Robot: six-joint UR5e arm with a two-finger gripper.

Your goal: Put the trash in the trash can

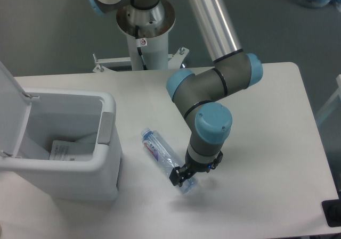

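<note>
While the bottle (168, 162) lies mid-table beside the open trash can (101, 159), the fingers (179, 178) sit over its base — grip open.

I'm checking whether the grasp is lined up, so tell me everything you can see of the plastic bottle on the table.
The bottle is clear, crinkled plastic with a blue cap and a pink-and-blue label near the neck. It lies on its side on the white table, cap pointing up-left toward the trash can, base toward the lower right. The gripper is down over its base end; the fingers have not closed on it.
</note>
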